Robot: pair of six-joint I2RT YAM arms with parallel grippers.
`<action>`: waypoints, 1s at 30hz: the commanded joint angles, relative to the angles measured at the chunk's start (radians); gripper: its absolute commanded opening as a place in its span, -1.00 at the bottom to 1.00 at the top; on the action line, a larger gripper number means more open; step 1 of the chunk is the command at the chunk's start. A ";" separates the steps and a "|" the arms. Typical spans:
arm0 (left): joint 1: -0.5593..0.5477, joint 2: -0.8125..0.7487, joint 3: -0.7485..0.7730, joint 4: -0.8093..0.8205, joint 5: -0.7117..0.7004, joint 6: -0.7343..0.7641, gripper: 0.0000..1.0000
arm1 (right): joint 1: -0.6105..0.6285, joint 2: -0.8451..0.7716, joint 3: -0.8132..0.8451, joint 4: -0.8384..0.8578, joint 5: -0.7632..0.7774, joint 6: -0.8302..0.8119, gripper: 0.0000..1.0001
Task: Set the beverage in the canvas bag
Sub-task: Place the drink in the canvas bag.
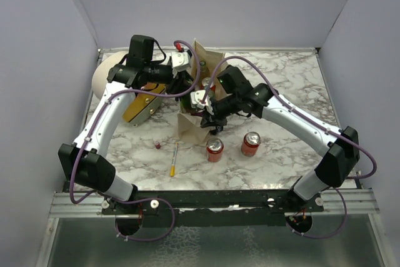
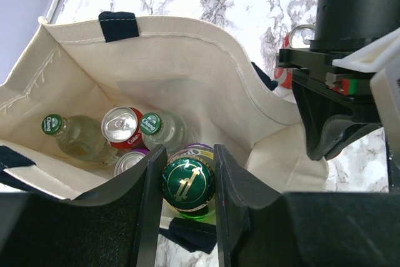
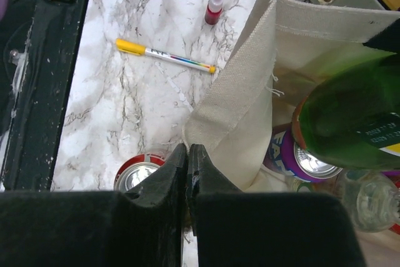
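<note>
Bright even overhead light, soft faint shadows, right claw [image 3: 188,154] dark and blurred up close

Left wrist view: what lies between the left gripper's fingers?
A green bottle, clamped by its cap in the left gripper, above the open canvas bag; the left wrist view shows it.

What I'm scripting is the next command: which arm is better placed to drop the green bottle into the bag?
Left. The left gripper holds the green bottle over the open canvas bag; the right gripper is shut on its rim.
</note>
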 commanded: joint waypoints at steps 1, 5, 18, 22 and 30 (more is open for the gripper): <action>0.007 -0.042 0.094 0.013 0.127 0.024 -1.00 | 0.003 -0.001 0.045 -0.037 0.046 0.036 -0.94; 0.007 -0.039 0.113 0.005 0.182 -0.010 -1.00 | 0.003 -0.005 0.069 -0.025 0.035 0.040 -0.94; 0.008 -0.055 0.096 -0.045 0.183 -0.014 -1.00 | 0.003 -0.021 0.099 0.047 -0.013 0.079 -0.94; 0.007 -0.053 0.092 -0.111 0.174 0.059 -1.00 | 0.003 -0.022 0.106 0.052 -0.015 0.104 -0.98; 0.008 -0.056 0.082 -0.168 0.170 0.108 -1.00 | 0.003 -0.022 0.120 0.051 -0.011 0.116 -0.98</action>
